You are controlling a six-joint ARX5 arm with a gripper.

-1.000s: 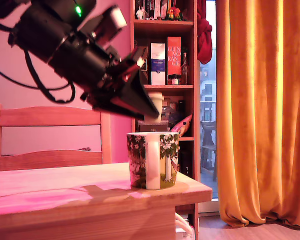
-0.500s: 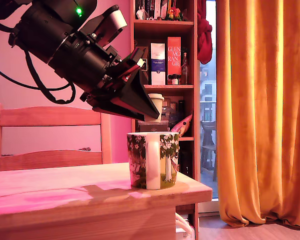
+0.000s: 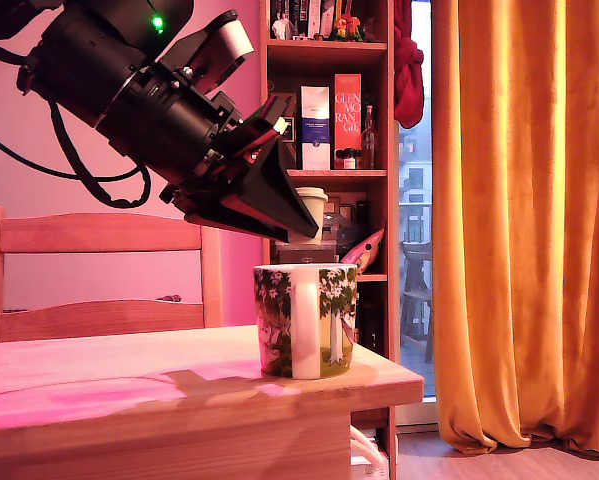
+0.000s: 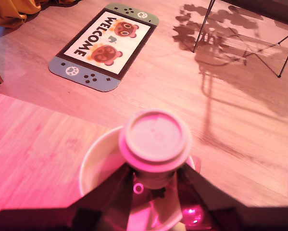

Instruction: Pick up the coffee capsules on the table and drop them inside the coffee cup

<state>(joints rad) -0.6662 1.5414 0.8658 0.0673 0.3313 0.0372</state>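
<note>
Gripper point(image 3: 304, 222): jaws clamped on pale capsule point(image 4: 155, 138), poised at 12 o'clock above cup point(image 3: 306, 320). Step: delivery. Next move: release.

A pale capsule point(image 4: 155, 140) is pinched at its body between the gripper point(image 4: 156, 185) fingers, its rimmed top facing the camera. It hangs over the white cup's point(image 4: 98, 159) open mouth. Beyond lies a "WELCOME" mat point(image 4: 103, 44) on the wooden floor point(image 4: 240, 115).
</note>
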